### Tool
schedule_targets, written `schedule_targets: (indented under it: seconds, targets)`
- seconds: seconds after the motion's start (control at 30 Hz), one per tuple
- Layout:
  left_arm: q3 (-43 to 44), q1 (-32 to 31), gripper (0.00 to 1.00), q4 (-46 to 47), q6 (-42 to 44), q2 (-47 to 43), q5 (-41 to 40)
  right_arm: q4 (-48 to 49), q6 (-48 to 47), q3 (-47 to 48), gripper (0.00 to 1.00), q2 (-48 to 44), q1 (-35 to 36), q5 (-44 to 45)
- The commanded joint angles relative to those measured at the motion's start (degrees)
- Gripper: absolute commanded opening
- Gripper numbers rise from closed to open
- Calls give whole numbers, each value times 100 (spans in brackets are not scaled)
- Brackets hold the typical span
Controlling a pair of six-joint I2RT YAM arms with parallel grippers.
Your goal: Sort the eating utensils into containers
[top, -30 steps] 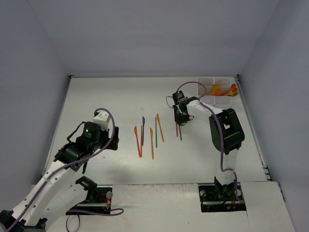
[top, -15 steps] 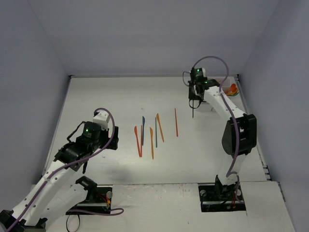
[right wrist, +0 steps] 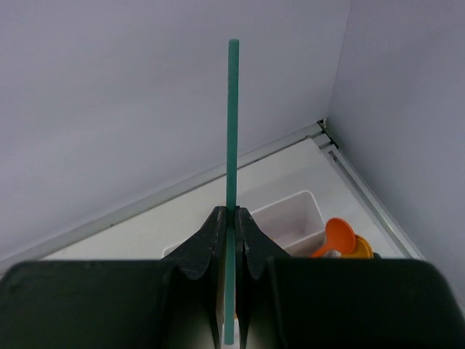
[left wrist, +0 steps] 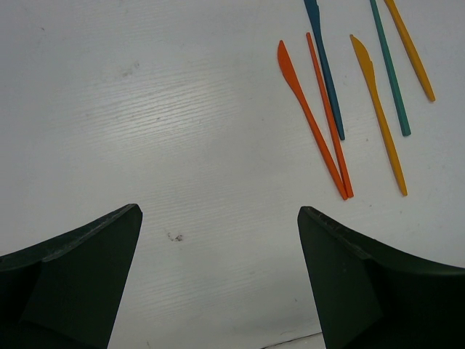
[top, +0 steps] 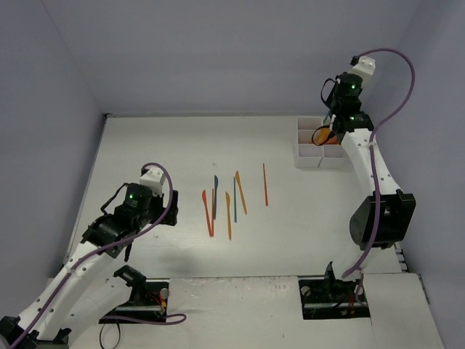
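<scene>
1. Teal utensil [right wrist: 232,123]: pinched between the closed fingers of the right gripper [right wrist: 231,215], with its stem pointing straight out past them, high above the white tray [top: 309,158].
2. A second ago this gripper was low on the table [top: 160,160], well left of the tray, beside a red-orange utensil [top: 265,184]. It has since lifted and swung over the tray, leaving that piece lying alone.
3. Orange spoons [right wrist: 339,236] already lie in one tray compartment.
4. Carrying looks nearly done, and lowering and letting go should come next. I cannot tell which compartment is directly below.
5. Left gripper [left wrist: 218,214]: unmoved, fingers spread wide and empty. It hovers far left of the tray, just beside the other loose utensils [top: 228,214], which are still to be sorted.
</scene>
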Motion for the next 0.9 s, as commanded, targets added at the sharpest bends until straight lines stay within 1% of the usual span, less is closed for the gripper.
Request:
schedule_targets:
  seconds: [0.0, 0.33, 0.67, 0.73, 0.8, 0.87]
  targets:
    - [139, -26, 87, 277, 2, 54, -92, 2179, 89, -428, 0, 103, 3, 427]
    - [120, -34, 87, 269, -42, 135, -84, 3058, 597, -451, 0, 1167, -4, 477]
    - [112, -40, 87, 269, -59, 212, -61, 3149, 815, -377, 0, 1887, 96, 292]
    - [112, -43, 87, 269, -52, 219, -44, 3149, 788, -397, 2, 1948, 127, 248]
    - [112, -35, 87, 277, -50, 221, -40, 3141, 764, -455, 6, 1989, 143, 211]
    - [121, -43, 87, 269, -52, 212, -31, 3137, 739, -528, 17, 1960, 173, 199]
